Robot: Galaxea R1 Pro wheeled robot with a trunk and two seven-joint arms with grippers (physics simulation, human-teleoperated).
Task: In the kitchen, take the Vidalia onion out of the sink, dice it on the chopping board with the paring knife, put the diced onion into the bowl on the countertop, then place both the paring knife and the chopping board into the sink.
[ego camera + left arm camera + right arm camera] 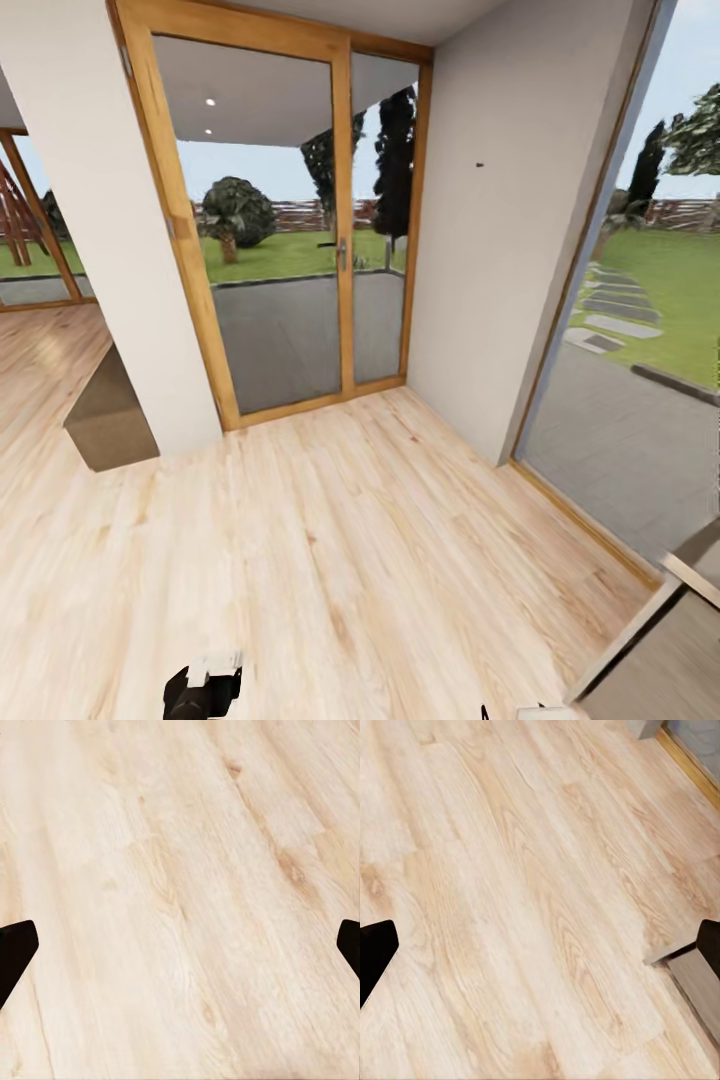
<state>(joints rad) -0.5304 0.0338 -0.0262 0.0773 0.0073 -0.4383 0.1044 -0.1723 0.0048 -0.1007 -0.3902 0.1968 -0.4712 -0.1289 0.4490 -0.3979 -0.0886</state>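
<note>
1. The head view looks over a pale wood floor toward a glazed door in a wooden frame, with white wall on either side and lawn beyond the glass. A brown box-like piece stands against the wall at the left, and a grey unit cuts into the lower right corner.

2. The onion, sink, board, knife and bowl are not in these frames, so I cannot say where they lie. By my judgement the robot is on its way to the kitchen and the task has not begun.

3. The left gripper hangs over bare floor boards, its 2 dark fingertips at opposite edges of the wrist view: jaws wide apart, holding nothing.

4. The right gripper is likewise spread and empty above the floor, with a grey edge of the unit close by.

5. Handling, judged from the task alone: the onion is likely small, round, firm and smooth-skinned, so it may roll or slip; closing the jaws across its widest middle should work best.

6. The knife is slim and light; take it by the handle, never the blade.

7. The board is stiff and flat, best pinched at an overhanging edge. The bowl is likely breakable and should stay on its surface.
</note>
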